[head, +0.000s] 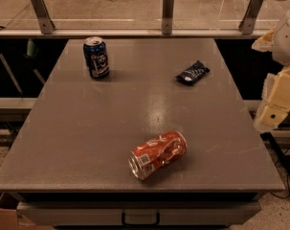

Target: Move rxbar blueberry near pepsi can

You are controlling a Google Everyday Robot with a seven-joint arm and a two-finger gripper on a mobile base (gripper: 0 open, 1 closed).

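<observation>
The rxbar blueberry (193, 73) is a small dark crinkled wrapper with white lettering, lying flat at the back right of the grey table (87, 138). The pepsi can (96, 57) is dark blue with a silver top and stands upright at the back left. The two are well apart. My gripper (277, 102) shows as pale cream parts at the right edge of the view, beyond the table's right side, to the right of the wrapper and touching nothing.
A crushed orange-red can (158, 154) lies on its side near the table's front middle. A rail with metal posts (168, 11) runs behind the table's back edge. A drawer handle (140, 219) sits under the front edge.
</observation>
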